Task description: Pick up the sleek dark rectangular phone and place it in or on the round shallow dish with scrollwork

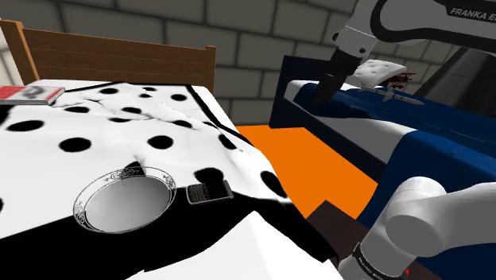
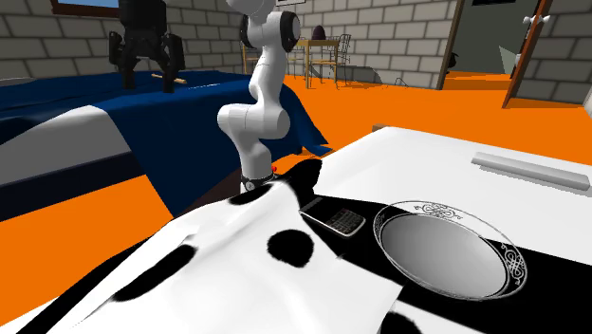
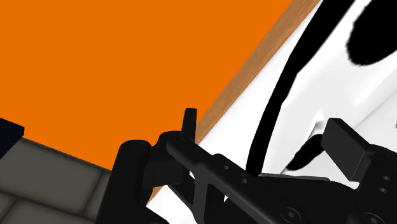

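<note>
The all-black two-finger gripper (image 1: 324,94) hangs with its fingers (image 3: 189,121) spread apart and nothing between them, above a bed under a dark blue cover (image 1: 373,119) at the shoulder view's far right. A strip of bare orange floor (image 1: 314,159) separates that bed from a nearer one draped in a white cloth with black spots (image 1: 95,151), backed by a brown wooden headboard (image 1: 119,57). The slim dark rectangular phone with a grey keypad (image 1: 208,191) lies flat on the spotted cloth, just beside the right rim of the round shallow grey dish with a scrollwork border (image 1: 123,203) and close to the edge where the cloth drops toward the floor. The phone is well apart from the gripper, and the space above it and the dish is open. A flat red book (image 1: 28,94) sits at the far left corner, well apart from the dish. In the wrist view, the bed's wooden side rail (image 3: 248,83) runs between the floor and the cloth.
</note>
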